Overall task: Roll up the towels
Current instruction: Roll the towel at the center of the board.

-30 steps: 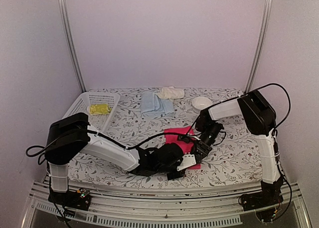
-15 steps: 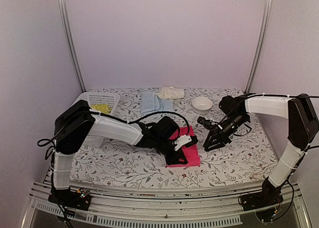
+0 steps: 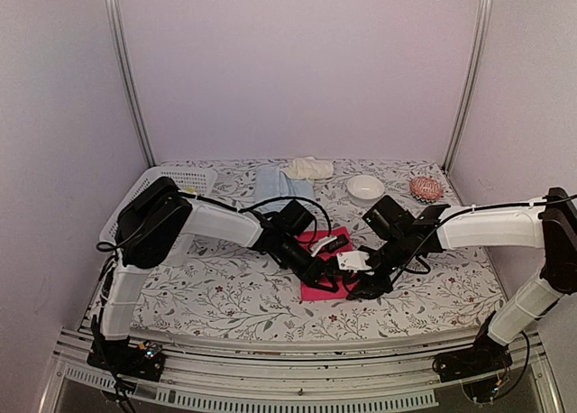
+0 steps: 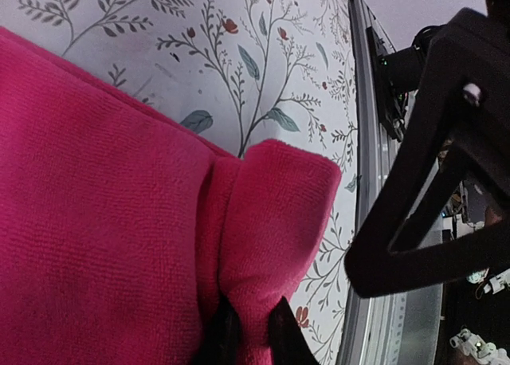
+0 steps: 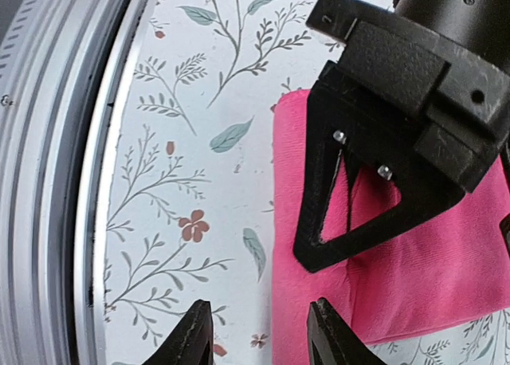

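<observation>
The floral table covering (image 3: 225, 296) carries everything, and we place the rest by the pink towel (image 3: 317, 291), which lies flat on it close to the arms. Well behind and to the left of the pink towel stands the white basket (image 3: 194, 177). Straight behind it lie the light blue towel (image 3: 270, 186) and the cream towel (image 3: 309, 168), both loose and not yet rolled. The white bowl (image 3: 365, 188) sits behind and a little to the right.

At the pink towel's near corner the left gripper (image 4: 249, 337) is pinched almost closed on the cloth, lifting a small raised fold (image 4: 271, 213). The right gripper (image 5: 259, 341) hangs just beside it, jaws partly apart and holding nothing. One finger is over the towel's edge and the other over bare covering.

We judge that the first turn of the roll is being started. To do it well, we would bring the right jaws down onto the same edge, taking towel only and none of the covering beneath. We would keep clear of the left fingers, then turn both hands over together, low and with an even pull, so the roll starts straight.
</observation>
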You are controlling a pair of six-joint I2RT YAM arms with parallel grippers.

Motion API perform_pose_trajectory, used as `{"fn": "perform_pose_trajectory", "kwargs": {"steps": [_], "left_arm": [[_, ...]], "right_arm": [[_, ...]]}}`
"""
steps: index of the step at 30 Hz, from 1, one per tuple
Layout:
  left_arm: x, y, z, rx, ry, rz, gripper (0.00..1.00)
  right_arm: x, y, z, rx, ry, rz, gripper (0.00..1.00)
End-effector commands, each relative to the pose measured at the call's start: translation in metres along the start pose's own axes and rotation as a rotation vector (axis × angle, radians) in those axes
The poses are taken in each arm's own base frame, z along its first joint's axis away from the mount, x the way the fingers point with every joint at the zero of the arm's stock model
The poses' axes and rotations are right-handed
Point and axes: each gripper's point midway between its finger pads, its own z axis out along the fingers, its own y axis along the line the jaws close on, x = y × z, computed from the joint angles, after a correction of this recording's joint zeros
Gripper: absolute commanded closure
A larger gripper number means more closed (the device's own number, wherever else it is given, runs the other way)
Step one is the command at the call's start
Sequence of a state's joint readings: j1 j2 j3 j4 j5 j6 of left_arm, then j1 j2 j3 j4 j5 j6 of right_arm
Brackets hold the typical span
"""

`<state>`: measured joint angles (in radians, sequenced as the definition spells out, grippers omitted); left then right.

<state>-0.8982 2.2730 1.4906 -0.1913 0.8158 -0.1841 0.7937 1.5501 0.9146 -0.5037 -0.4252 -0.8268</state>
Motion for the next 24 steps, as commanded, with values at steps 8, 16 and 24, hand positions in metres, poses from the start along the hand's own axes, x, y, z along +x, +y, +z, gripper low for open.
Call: {"fn": "perform_pose_trajectory", "kwargs": {"steps": [8, 16, 24], "left_arm": [[0.044, 0.041, 0.007, -0.061, 0.096, -0.206, 0.97], [0.037, 0.009, -0.038, -0.118, 0.014, -0.068, 0.66], [0.06, -0.002, -0.1, -0.362, -0.133, -0.001, 0.52]], "right_arm": [[0.033, -0.013, 0.051, 0.111, 0.174, -0.106, 0.61], [0.063, 0.001, 0.067, 0.051, 0.251, -0.111, 0.89], [0.013, 0.043, 0.042, -0.307, 0.082, 0.103, 0.96]]}}
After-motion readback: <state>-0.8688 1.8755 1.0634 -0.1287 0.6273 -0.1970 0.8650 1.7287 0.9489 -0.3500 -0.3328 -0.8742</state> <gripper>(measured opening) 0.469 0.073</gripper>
